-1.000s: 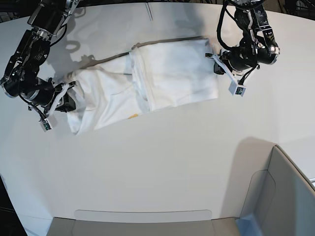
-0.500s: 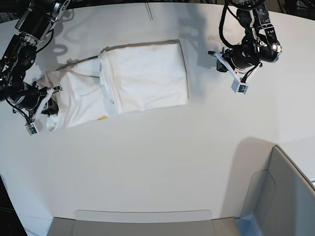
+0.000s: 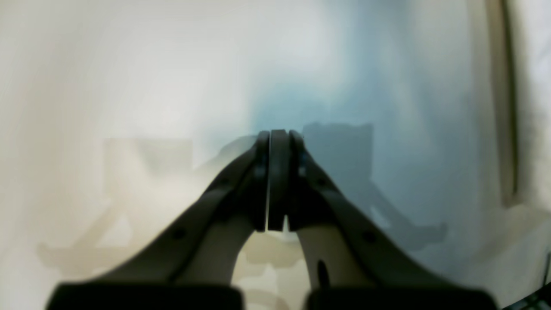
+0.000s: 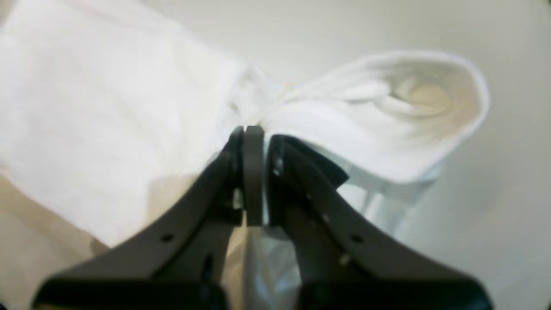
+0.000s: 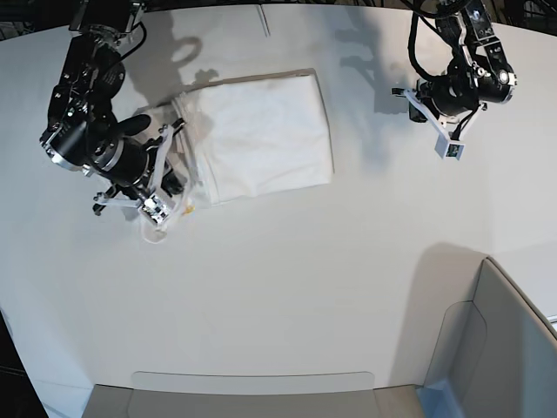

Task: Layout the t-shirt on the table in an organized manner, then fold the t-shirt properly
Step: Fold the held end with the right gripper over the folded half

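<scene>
Cloth bunches: our right hand [image 4: 252, 129], clamped on the t-shirt [image 5: 261, 131], has swung its left end in over the folded body; left hand [image 3: 277, 133] closed, empty, far right above the tabletop [image 5: 305, 287].

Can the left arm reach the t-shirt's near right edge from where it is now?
Probably yes: only bare table lies between the shut, empty left gripper and the t-shirt.

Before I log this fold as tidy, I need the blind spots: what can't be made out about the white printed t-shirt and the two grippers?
- Base view: the right arm covers the white printed t-shirt's left end, so its lie there is hidden.
- Right wrist view: the right gripper pinches bunched cloth; blur hides which part.
- No view shows the print legibly.
- Left wrist view: the left gripper is shut on nothing, over the blurred plain white table; contact unclear.
</scene>
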{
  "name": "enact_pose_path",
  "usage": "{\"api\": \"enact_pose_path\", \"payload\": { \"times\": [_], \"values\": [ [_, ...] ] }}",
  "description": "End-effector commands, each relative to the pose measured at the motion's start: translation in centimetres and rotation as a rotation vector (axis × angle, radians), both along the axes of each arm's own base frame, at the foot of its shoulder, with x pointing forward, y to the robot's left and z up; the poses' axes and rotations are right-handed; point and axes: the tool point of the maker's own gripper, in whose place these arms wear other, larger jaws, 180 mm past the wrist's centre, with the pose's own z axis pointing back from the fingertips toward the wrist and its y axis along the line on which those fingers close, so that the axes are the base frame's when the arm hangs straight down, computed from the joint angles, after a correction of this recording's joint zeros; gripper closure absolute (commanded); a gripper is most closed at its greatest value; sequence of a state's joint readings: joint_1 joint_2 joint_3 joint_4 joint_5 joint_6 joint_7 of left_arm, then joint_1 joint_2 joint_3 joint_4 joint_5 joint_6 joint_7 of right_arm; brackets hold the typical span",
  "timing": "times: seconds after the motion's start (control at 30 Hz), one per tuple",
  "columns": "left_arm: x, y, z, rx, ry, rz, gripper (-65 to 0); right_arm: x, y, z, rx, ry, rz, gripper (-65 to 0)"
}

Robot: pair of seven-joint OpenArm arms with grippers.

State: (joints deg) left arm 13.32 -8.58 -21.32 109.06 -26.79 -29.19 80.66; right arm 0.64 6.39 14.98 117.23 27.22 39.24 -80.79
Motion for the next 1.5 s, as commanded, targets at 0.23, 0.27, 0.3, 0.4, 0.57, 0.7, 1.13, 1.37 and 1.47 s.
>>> {"api": "enact_pose_path", "payload": {
  "times": [0.23,0.27,0.3,0.4,0.57,0.7,1.13,1.37,1.47],
  "values": [
    [0.7,0.3,0.8,0.011,-0.035,-0.001,0.0,-0.7,4.7,0.5,0.007,-0.024,0.168,0.0],
    [0.7,0.4,0.8,0.012,-0.035,0.001,0.0,-0.9,5.4,0.5,0.016,-0.023,0.182,0.0],
    [0.7,0.4,0.8,0.013,-0.035,0.001,0.0,-1.1,6.1,0.5,0.023,-0.021,0.201,0.0],
    [0.7,0.4,0.8,0.013,-0.035,0.001,0.0,-1.8,7.8,0.3,0.023,-0.015,0.262,0.0],
    [0.4,0.4,0.1,0.003,-0.014,0.008,0.0,-2.5,10.4,0.6,0.036,-0.023,0.343,0.0],
    [-0.5,0.5,-2.1,-0.031,0.060,0.027,0.0,-2.3,12.4,1.7,0.062,-0.053,0.382,0.0],
    [-1.4,4.7,-1.5,-0.007,0.043,0.174,0.0,-5.4,17.8,-0.9,-0.062,-0.013,0.570,0.0],
    [-1.2,5.2,-0.7,0.008,0.018,0.186,0.0,-5.7,17.8,-4.1,-0.080,0.100,0.578,0.0],
    [-1.2,5.1,-0.8,0.006,0.018,0.185,0.0,-5.8,18.5,-4.0,-0.036,0.092,0.587,0.0]
  ]
}}
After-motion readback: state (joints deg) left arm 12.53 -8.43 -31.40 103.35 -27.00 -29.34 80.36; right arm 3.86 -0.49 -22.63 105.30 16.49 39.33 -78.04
